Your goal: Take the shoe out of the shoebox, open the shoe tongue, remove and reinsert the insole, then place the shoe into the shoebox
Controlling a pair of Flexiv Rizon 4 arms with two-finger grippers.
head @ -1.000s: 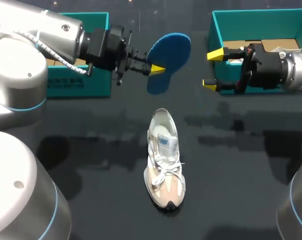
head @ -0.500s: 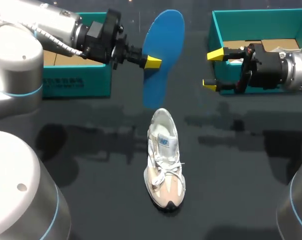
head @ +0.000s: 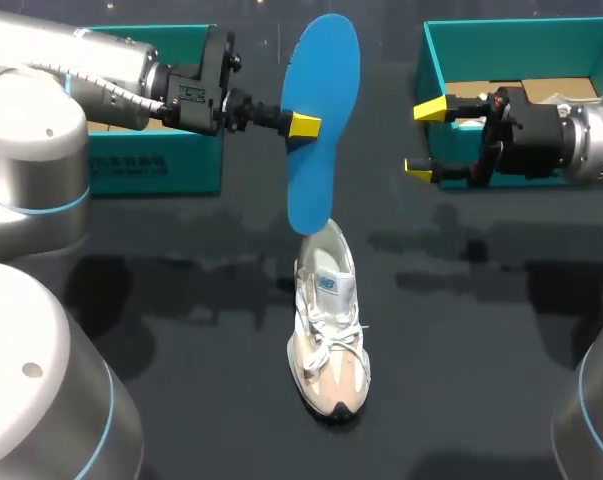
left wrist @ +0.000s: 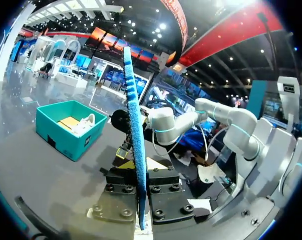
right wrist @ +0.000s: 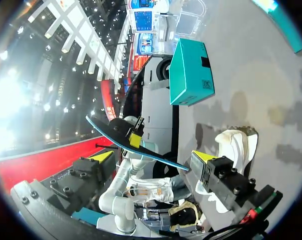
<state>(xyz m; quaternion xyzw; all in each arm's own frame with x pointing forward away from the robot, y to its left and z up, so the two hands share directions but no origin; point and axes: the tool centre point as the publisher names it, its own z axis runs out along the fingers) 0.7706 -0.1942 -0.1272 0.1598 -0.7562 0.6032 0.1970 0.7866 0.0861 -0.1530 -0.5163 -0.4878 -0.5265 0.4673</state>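
Note:
A blue insole (head: 319,120) hangs upright above the table, and my left gripper (head: 303,125) is shut on its middle. The insole's lower end hovers just over the heel opening of a white and beige shoe (head: 327,320) lying in the middle of the table, toe toward me. In the left wrist view the insole (left wrist: 134,145) stands edge-on between the fingers. My right gripper (head: 427,138) holds open and empty in front of the right teal shoebox (head: 521,60). From the right wrist view I see the insole (right wrist: 133,146), the shoe (right wrist: 234,150) and the left gripper (right wrist: 135,138).
A second teal box (head: 156,165) stands at the back left behind my left arm. The right shoebox holds cardboard and another white shoe (left wrist: 85,122). Dark table surface lies around the shoe on both sides and in front.
The left gripper has turned the insole from a tilted, foreshortened pose to upright, and its lower end has come down over the shoe's heel. The right arm has kept still.

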